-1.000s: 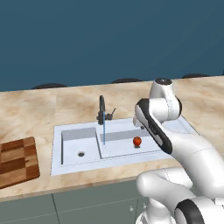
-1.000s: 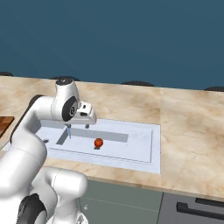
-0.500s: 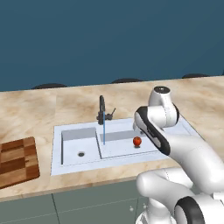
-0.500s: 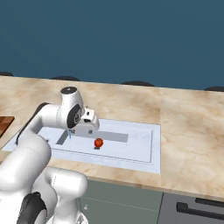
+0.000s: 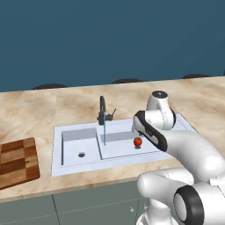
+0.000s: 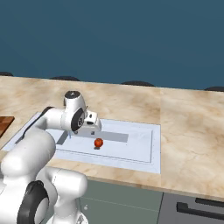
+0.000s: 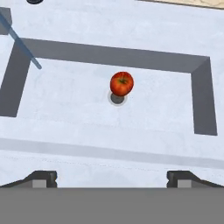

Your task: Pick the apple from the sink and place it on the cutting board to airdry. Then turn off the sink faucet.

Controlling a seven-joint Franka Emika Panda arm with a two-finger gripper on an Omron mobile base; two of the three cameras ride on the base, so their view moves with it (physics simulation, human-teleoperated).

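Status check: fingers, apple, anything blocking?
Gripper open, empty, above the sink. Small red apple beside the larger basin's drain. Nothing between fingers and apple.

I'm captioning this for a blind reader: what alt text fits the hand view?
A small red apple sits by the dark drain in the larger basin of a pale sink, between and beyond the open gripper. A thin blue water stream crosses the upper left.

You see the arm lower than a second ago, its hand dropping from above the rim toward the larger basin of the sink (image 5: 61,151), and the gripper (image 7: 112,177), jaws spread wide, now sits closer above the apple (image 7: 121,83)
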